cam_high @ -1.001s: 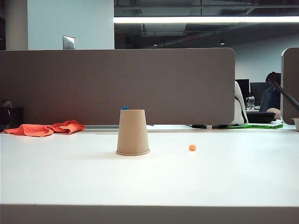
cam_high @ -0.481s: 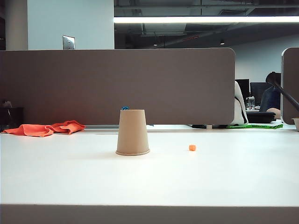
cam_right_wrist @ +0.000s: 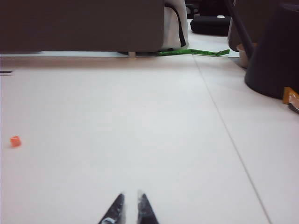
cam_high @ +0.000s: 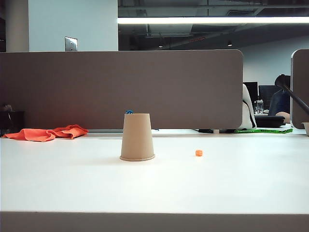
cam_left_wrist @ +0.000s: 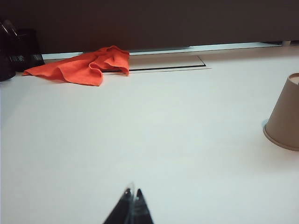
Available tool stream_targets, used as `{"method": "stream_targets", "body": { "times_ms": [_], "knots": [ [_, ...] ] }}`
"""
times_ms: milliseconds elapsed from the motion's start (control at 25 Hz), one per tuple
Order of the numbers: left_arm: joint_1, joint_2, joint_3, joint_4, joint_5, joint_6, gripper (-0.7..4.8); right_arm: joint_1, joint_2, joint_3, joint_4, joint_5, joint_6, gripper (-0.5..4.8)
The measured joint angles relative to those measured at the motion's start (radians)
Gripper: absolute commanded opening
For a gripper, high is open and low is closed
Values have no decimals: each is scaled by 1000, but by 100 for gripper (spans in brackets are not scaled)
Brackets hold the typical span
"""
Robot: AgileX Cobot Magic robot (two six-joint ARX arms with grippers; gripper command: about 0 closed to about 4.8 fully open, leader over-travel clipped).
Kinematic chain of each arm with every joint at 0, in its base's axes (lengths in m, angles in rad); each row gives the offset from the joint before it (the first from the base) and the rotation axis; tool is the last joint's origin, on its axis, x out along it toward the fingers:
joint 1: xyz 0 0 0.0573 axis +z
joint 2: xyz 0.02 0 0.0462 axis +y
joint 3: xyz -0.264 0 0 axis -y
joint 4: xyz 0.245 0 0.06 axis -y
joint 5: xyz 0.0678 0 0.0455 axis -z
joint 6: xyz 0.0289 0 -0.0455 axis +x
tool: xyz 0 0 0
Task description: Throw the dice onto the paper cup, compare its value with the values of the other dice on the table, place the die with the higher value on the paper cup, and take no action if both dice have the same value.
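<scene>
Left jaws closed, right jaws slightly parted, both empty; blue die tops inverted paper cup.

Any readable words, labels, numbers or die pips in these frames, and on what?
None can be read.
Paper cup: plain, no print.
Orange die: pips too small to tell.
Blue die on top of the cup: barely visible, pips unreadable.
Wall plate: no legible text.
</scene>
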Motion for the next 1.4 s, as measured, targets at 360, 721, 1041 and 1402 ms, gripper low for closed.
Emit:
{"method": "stream_targets", "body": {
  "times_ms": [360,721,1041,1402],
  "knots": [
    [0,0,0,0,0,0,-6,0,0,0,42,-63,10,45],
    [0,0,0,0,0,0,-6,0,0,0,42,-63,10,45],
    [0,0,0,0,0,0,-6,0,0,0,42,-63,10,45],
    [0,0,0,0,0,0,-6,0,0,0,42,-63,10,45]
  ]
}}
